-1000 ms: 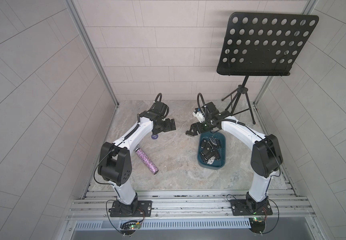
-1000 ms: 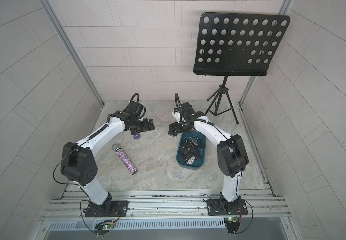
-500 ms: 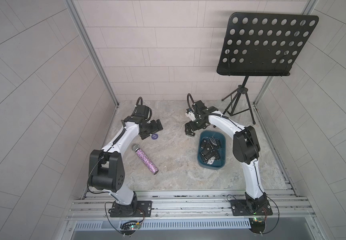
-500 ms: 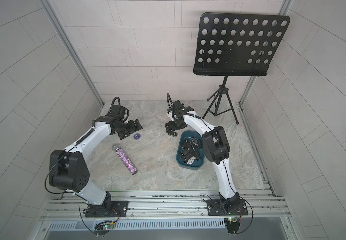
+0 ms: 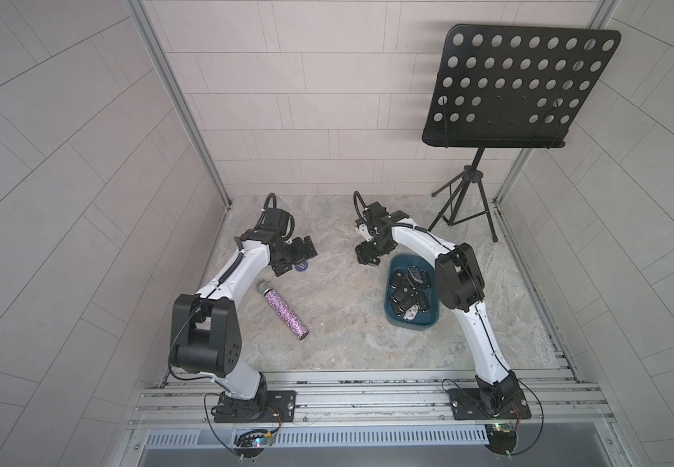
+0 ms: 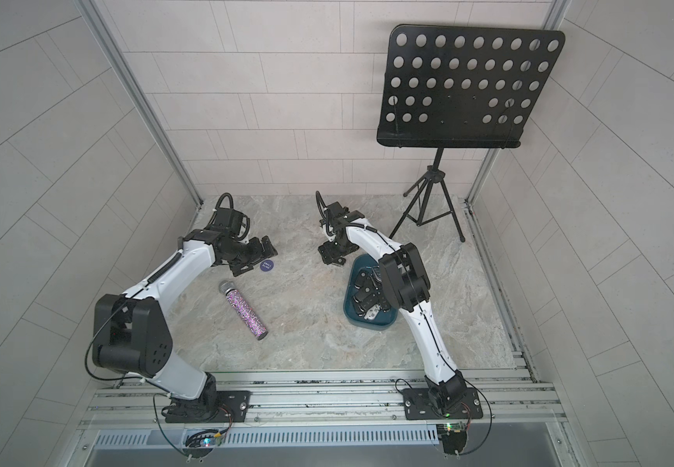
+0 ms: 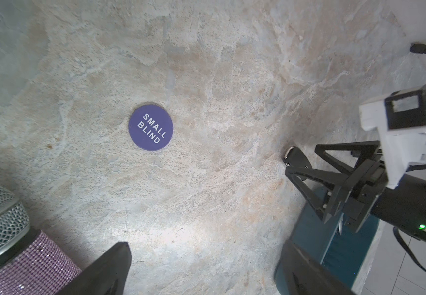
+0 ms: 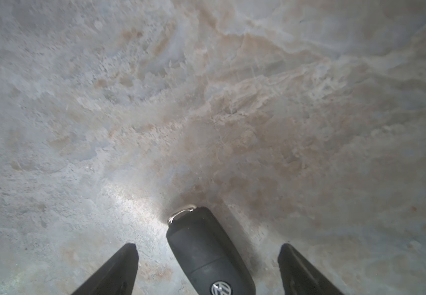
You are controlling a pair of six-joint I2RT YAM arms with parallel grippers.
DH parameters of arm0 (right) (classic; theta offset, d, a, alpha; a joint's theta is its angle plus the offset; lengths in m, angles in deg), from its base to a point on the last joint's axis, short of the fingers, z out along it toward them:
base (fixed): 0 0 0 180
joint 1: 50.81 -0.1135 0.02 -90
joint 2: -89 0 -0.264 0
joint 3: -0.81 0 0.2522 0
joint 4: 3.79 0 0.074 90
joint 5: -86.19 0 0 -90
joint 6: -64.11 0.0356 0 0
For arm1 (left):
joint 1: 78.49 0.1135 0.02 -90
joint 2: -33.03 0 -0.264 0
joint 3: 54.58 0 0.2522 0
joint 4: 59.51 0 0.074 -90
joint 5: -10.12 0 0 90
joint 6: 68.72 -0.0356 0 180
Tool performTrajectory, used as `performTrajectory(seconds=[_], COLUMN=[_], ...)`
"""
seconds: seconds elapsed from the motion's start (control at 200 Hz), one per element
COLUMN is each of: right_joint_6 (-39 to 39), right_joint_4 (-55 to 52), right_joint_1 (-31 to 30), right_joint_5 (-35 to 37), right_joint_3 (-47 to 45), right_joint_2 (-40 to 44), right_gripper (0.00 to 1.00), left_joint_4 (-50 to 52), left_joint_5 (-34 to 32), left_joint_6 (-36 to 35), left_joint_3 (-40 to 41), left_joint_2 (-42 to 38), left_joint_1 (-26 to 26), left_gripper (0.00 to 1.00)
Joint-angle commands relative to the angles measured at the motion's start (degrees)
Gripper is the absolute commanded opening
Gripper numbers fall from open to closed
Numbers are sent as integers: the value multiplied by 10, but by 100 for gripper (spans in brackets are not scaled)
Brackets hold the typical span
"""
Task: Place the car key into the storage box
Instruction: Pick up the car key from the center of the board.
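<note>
Item: car key [image 8: 206, 255], for transfer to the storage box [image 5: 412, 326]. Top views: the right gripper [image 5: 367, 257] stood low over the marbled tabletop [image 5: 347, 323], jaws pointing down. The box lay just beside it, towards its own arm, and already held several black key fobs [image 5: 408, 292]. The key itself was largely hidden beneath the gripper. The left gripper [image 6: 256, 258] hung well apart from the box, jaws spread and empty, with a purple poker chip [image 6: 267, 265] just beside its fingertips and a glitter microphone [image 6: 246, 309] near, on its arm's side. A music stand [image 6: 460, 85] stood beyond the right arm. Left wrist view: the chip read SMALL BLIND and lay ahead of the left gripper's parted fingers. Across the table the right gripper's fingers straddled the key, with the box close behind them. Right wrist view: a black Volkswagen fob with a chrome end lay flat on the table between the right gripper's jaws, which stood apart with a gap on either side, touching nothing. Handling, as judged: a light, rigid plastic shell, smooth and somewhat slippery, sturdy enough for a firm pinch. Its low profile calls for fingertips at table level. Best hold: across the narrow width at mid-body, on the two long sides, clear of the tapered chrome end.
</note>
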Motion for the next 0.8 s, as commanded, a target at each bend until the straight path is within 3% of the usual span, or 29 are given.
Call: performTrajectory(seconds=[0.0,0.47,0.796], right_joint_6=[-21,-36,-37], right_joint_4=[-21,-13,-13], right_joint_1=[-4,-19,-26], right_joint_5=[33,51,68], right_joint_3=[5,-21,-22], right_joint_2=[-9,-18,-19], right_gripper=[88,70,48], left_joint_4=[7,-4,-4], left_joint_5=[6,18,21], left_joint_6=[1,12,16], left_joint_3=[-29,-11,-5], left_joint_2=[10,16,11], left_joint_1=[4,10,12], left_gripper=[100,100,100])
